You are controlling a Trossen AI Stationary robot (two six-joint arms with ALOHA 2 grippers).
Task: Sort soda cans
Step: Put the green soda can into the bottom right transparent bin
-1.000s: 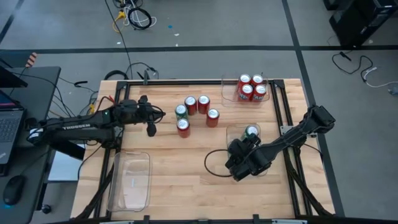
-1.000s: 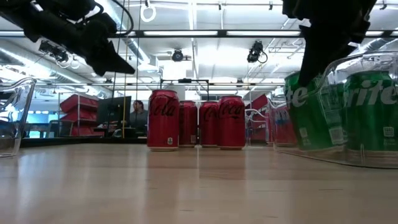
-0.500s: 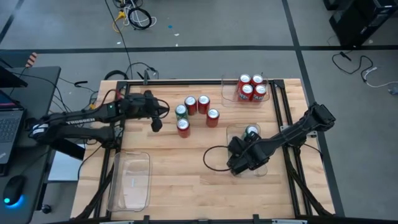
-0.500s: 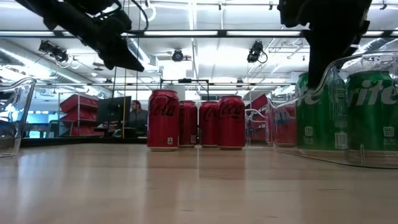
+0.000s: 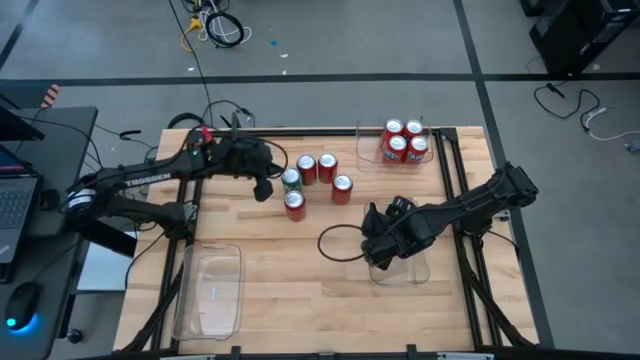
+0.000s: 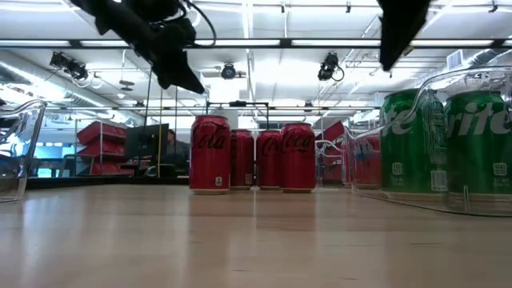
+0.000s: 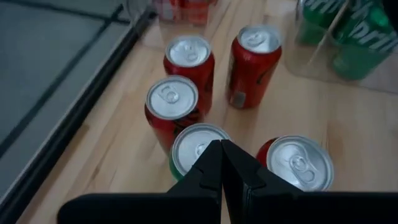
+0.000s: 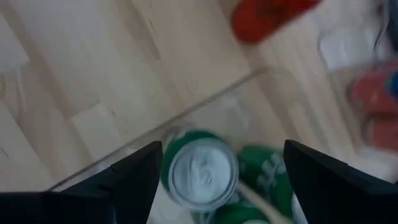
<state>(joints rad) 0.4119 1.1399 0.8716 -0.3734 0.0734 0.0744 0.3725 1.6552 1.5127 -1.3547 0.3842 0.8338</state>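
R tool [image 8: 217, 163] hangs over the clear bin [image 5: 412, 270] on the R side of the worktop [image 5: 300, 290], fingers apart, nothing between them. Green cans [image 8: 200, 168] stand upright in that bin directly under it. Looks like a drop just done, so next for R is prob a straight lift clear of the bin wall before any sideways move; dragging sideways low could clip a can top or the rim.

L tool [image 7: 221, 163] has fingers together, empty, hovering right above the loose cluster mid-worktop: one green can [image 7: 198, 149] just below the tips, red cans [image 7: 252, 57] around it, all close-packed. Red bin [image 5: 407, 143] at the far R corner holds four reds already. Second clear bin [image 5: 208, 290] near L front has no cans in it.

Step in hand, my read: L goes for the green one. To do it well:
- spread fingers BEFORE descending; tips together will just land on the lid.
- gaps to neighbours are tight, esp. the red can [image 7: 297, 163] beside it. Orient fingers so they drop into the widest gaps, else a red gets shoved or tipped.
- grip mid-body, lift vertical till clear of the others.
- wait for R to clear the green bin before heading over. Arms would share that space.
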